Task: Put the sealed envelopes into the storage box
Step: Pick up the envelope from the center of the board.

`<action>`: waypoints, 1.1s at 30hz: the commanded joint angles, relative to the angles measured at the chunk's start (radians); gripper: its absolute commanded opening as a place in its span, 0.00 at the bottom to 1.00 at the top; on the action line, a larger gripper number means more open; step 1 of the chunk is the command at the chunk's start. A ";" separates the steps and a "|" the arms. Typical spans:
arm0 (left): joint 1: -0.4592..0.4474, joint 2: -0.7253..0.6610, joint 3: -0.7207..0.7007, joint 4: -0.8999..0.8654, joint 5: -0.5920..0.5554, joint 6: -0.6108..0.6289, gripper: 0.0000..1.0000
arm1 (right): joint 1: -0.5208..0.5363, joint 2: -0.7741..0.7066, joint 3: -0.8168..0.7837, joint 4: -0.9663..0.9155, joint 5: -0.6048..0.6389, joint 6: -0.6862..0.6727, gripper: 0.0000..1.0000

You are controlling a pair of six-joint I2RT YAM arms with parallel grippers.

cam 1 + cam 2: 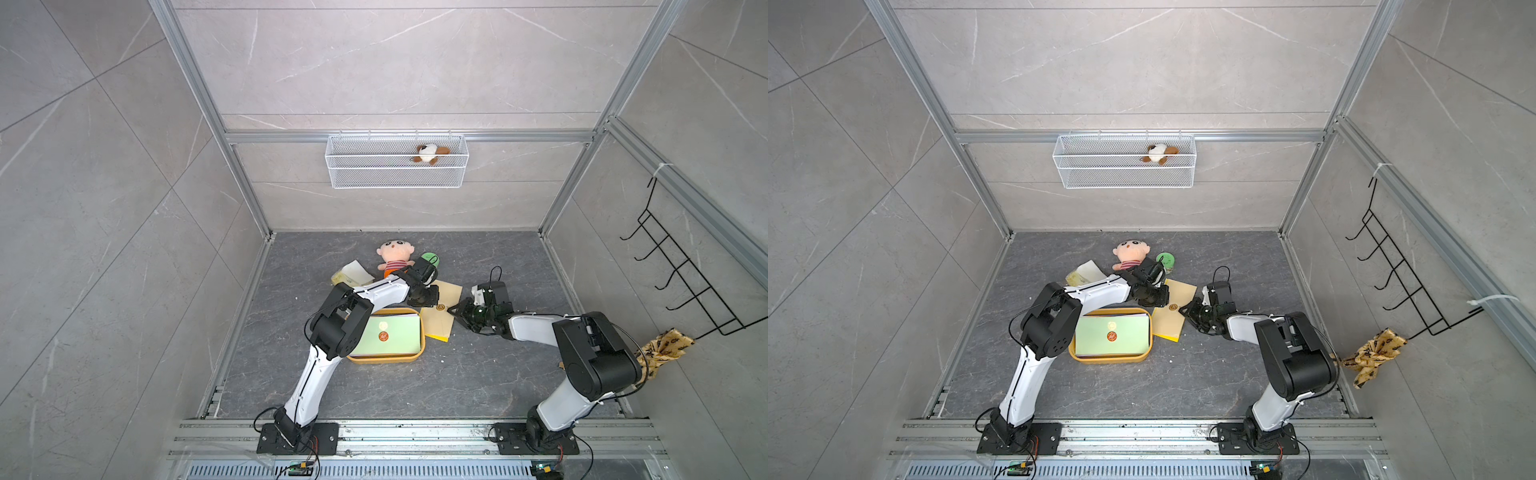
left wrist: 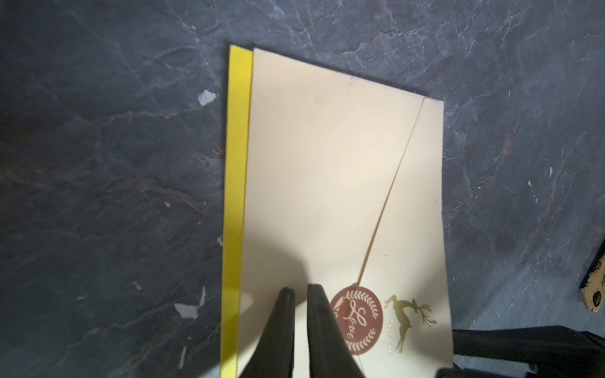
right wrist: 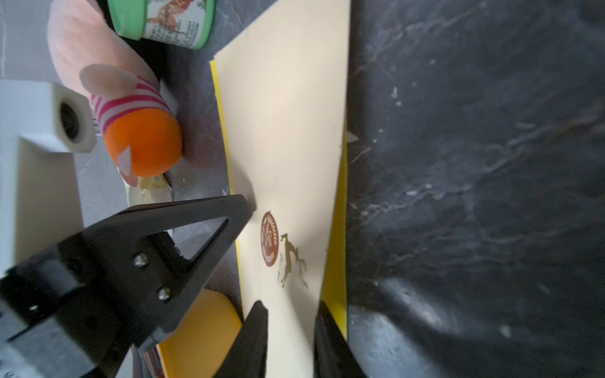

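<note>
The mustard storage box [image 1: 388, 359] [image 1: 1108, 359] lies on the dark floor and holds a light green envelope [image 1: 390, 332] with a red seal on top. Just right of it, a cream envelope [image 1: 436, 322] [image 2: 327, 163] [image 3: 288, 114] lies on a yellow envelope [image 2: 234, 196] [image 3: 335, 261]. My left gripper [image 1: 429, 306] [image 2: 298, 289] is shut, its tips resting on the cream envelope beside the brown seal. My right gripper [image 1: 451, 311] [image 3: 289, 306] comes in low from the right. Its jaws stand apart around the cream envelope's near edge, one finger above it and the other over the yellow strip.
Behind the envelopes are a plush doll [image 1: 395, 255], a green-lidded can [image 1: 429, 258] and a crinkly yellow pack [image 1: 353, 272]. A white wire basket [image 1: 397, 178] with a small plush toy hangs on the back wall. A black hook rack [image 1: 685, 274] and a yellow cloth [image 1: 665, 349] hang on the right wall.
</note>
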 commanded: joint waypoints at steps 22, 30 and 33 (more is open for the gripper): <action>-0.010 -0.172 0.024 0.017 -0.107 -0.023 0.50 | -0.021 -0.213 0.055 -0.187 0.016 -0.249 0.00; -0.008 -0.496 -0.156 0.039 -0.287 -0.049 0.53 | -0.014 -0.381 0.203 -0.498 0.039 -0.630 0.00; -0.001 -0.666 -0.318 0.031 -0.390 -0.051 0.56 | 0.004 -0.413 0.293 -0.608 0.056 -0.765 0.00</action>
